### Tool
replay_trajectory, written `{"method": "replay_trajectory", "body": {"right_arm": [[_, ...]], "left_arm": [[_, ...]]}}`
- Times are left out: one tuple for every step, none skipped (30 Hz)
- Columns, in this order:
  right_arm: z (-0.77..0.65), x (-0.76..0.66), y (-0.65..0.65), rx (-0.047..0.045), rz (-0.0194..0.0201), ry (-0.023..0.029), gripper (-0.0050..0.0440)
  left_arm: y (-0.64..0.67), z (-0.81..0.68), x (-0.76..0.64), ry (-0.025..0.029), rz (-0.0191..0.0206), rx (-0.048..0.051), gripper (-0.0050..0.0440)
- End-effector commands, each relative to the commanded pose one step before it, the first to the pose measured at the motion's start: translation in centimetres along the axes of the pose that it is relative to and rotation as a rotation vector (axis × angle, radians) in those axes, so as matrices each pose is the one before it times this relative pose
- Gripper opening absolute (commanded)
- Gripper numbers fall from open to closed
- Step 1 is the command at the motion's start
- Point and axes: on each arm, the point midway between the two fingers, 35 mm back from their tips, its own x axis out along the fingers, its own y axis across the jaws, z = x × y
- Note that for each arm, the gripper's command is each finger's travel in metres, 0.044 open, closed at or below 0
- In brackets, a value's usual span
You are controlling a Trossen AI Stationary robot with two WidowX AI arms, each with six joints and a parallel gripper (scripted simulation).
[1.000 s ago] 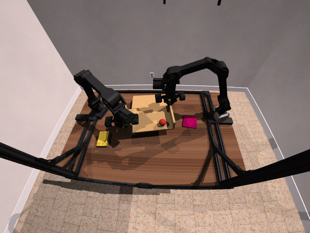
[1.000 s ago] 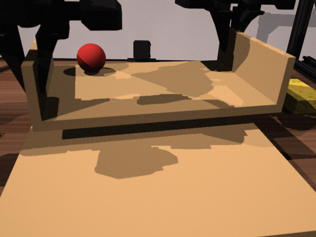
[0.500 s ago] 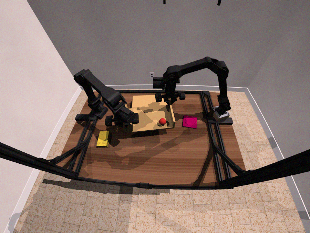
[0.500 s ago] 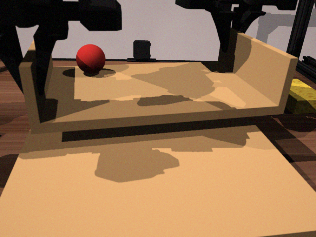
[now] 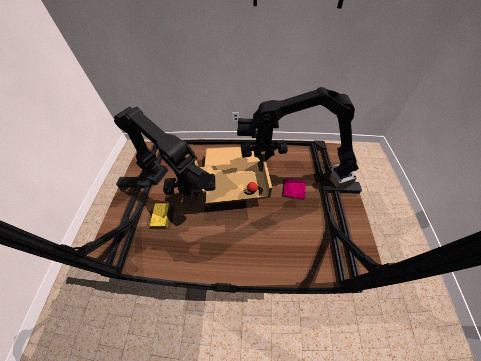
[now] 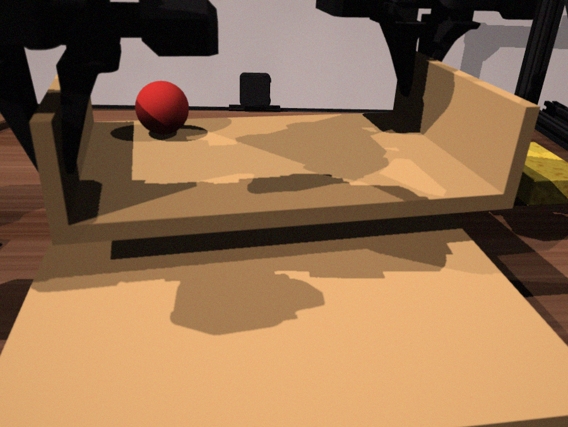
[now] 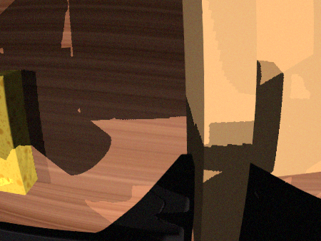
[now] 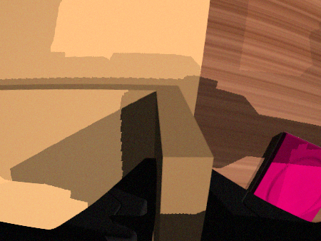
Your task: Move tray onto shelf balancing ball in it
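Two arms, matte blk all over, same build: chunky rounded joint housings, boxy links. One arm's base (image 5: 342, 177) has a light-gray plate w/ small dark dots near corners. Left hand (image 5: 185, 191) (image 6: 429, 69) (image 7: 221, 178) & right hand (image 5: 265, 155) (image 6: 50, 151) (image 8: 183, 178): blk, tapered fingers, angular edges, narrow tips.

Tray (image 5: 229, 186) (image 6: 293, 156) (image 7: 228, 71) (image 8: 182, 125): smooth, matt, plain pale wood or board look. Shelf (image 5: 221, 155) (image 6: 284, 367) (image 8: 125, 28): same matt tan. Ball (image 5: 252, 187) (image 6: 161, 107): smooth, soft sheen. Table (image 5: 241, 248) (image 6: 18, 184) (image 7: 143, 150) (image 8: 278, 64): brown wood, streaky grain. Block at top view's 8 o'clock (image 5: 160, 215) (image 6: 546, 174) (image 7: 16, 142): mottled, sponge-like. Pad at 3 o'clock (image 5: 294, 188) (image 8: 292, 178): flat magenta, smooth. Arms: black, plastic-looking, mostly matt.
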Motion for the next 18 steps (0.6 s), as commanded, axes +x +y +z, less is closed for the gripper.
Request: {"method": "replay_trajectory", "body": {"right_arm": [[0.072, 0.045, 0.009, 0.00027, 0.00555, 0.01089, 0.0020], [0.000, 0.000, 0.000, 0.00000, 0.00000, 0.00000, 0.0020], [0.046, 0.074, -0.011, -0.00002, 0.00170, 0.00707, 0.0020], [0.075, 0.098, -0.013, -0.00003, 0.00185, 0.01018, 0.0020], [0.092, 0.092, -0.021, -0.00007, 0.00225, 0.00837, 0.0020], [0.006, -0.070, -0.006, 0.00002, -0.00066, -0.00825, 0.0020], [0.029, -0.111, -0.003, 0.00004, -0.00237, -0.01062, 0.0020], [0.042, -0.112, -0.002, 0.00002, -0.00276, -0.00993, 0.0020], [0.012, -0.124, 0.002, -0.00001, -0.00275, -0.01179, 0.0020], [0.003, -0.138, 0.007, -0.00005, -0.00340, -0.01263, 0.0020], [0.001, -0.023, 0.001, -0.00001, -0.00056, -0.00212, 0.0020], [0.068, 0.034, -0.004, 0.00000, -0.00038, 0.00544, 0.0020], [0.104, 0.102, -0.014, 0.00001, 0.00130, 0.01153, 0.0020], [0.063, 0.104, -0.022, 0.00001, 0.00315, 0.00807, 0.0020], [0.002, 0.004, -0.001, 0.00000, 0.00012, 0.00030, 0.0020], [0.010, 0.046, -0.015, -0.00001, 0.00238, 0.00152, 0.0020], [0.028, 0.051, -0.008, 0.00000, 0.00132, 0.00448, 0.0020], [0.000, 0.000, 0.000, 0.00000, 0.00000, 0.00000, 0.0020]], "left_arm": [[0.019, 0.158, -0.188, 0.01367, 0.00360, 0.00044, 0.0020], [0.000, 0.000, 0.000, 0.00000, 0.00000, 0.00000, 0.0020], [-0.011, 0.046, -0.075, 0.00708, 0.00166, -0.00001, 0.0020], [-0.014, 0.075, -0.099, 0.01018, 0.00181, -0.00003, 0.0020], [-0.022, 0.091, -0.093, 0.00837, 0.00231, -0.00008, 0.0020], [-0.006, 0.008, 0.066, -0.00826, -0.00067, 0.00003, 0.0020], [-0.003, 0.031, 0.107, -0.01061, -0.00235, 0.00004, 0.0020], [-0.002, 0.044, 0.109, -0.00993, -0.00276, 0.00002, 0.0020], [0.002, 0.014, 0.124, -0.01178, -0.00280, 0.00001, 0.0020], [0.006, 0.003, 0.140, -0.01263, -0.00340, -0.00005, 0.0020], [0.001, 0.000, 0.023, -0.00211, -0.00058, 0.00000, 0.0020], [-0.004, 0.068, -0.031, 0.00542, -0.00035, -0.00002, 0.0020], [-0.014, 0.106, -0.099, 0.01152, 0.00137, 0.00000, 0.0020], [-0.022, 0.064, -0.103, 0.00807, 0.00317, 0.00000, 0.0020], [-0.001, 0.002, -0.004, 0.00030, 0.00012, 0.00000, 0.0020], [-0.015, 0.010, -0.046, 0.00152, 0.00240, -0.00001, 0.0020], [-0.009, 0.028, -0.051, 0.00447, 0.00131, 0.00000, 0.0020], [0.000, 0.000, 0.000, 0.00000, 0.00000, 0.00000, 0.0020]]}}
